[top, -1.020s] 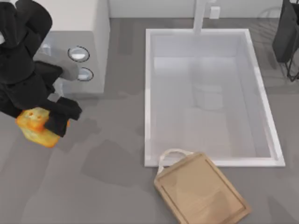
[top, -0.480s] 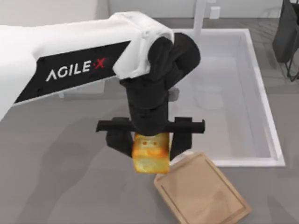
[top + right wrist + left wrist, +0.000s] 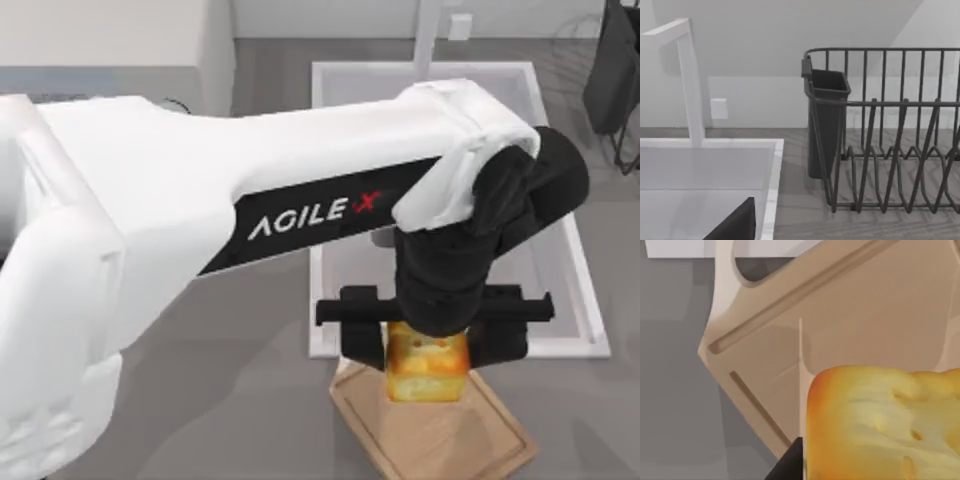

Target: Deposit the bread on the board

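Swung rightward since half a second ago, and farther still from the left side of the table a second ago: left gripper (image 3: 428,340) now above the far end of the board (image 3: 480,440), with the bread (image 3: 427,366) carried along. Clamped on the bread, one black finger (image 3: 364,340) on either flank, chunk squarely between them and hanging below the black wrist. Held over the board's upper end, just beside the white loop handle (image 3: 347,358); touching the wood or a little above it, cannot tell.

Bread (image 3: 885,425) blocky, golden-yellow at the centre, orange-brown along the edges, pitted with a few small holes, much smaller than the board (image 3: 865,315). Board light tan, lying askew, groove (image 3: 790,295) running near its edge, loop handle (image 3: 725,270) at the corner toward the sink (image 3: 595,330).

White arm stretched from the table's left across the sink's near rim.

Parked at the far right, by the dark dish rack (image 3: 890,150) and its utensil cup (image 3: 826,125): right arm, with white faucet (image 3: 690,85) and sink (image 3: 771,185) in its wrist camera.
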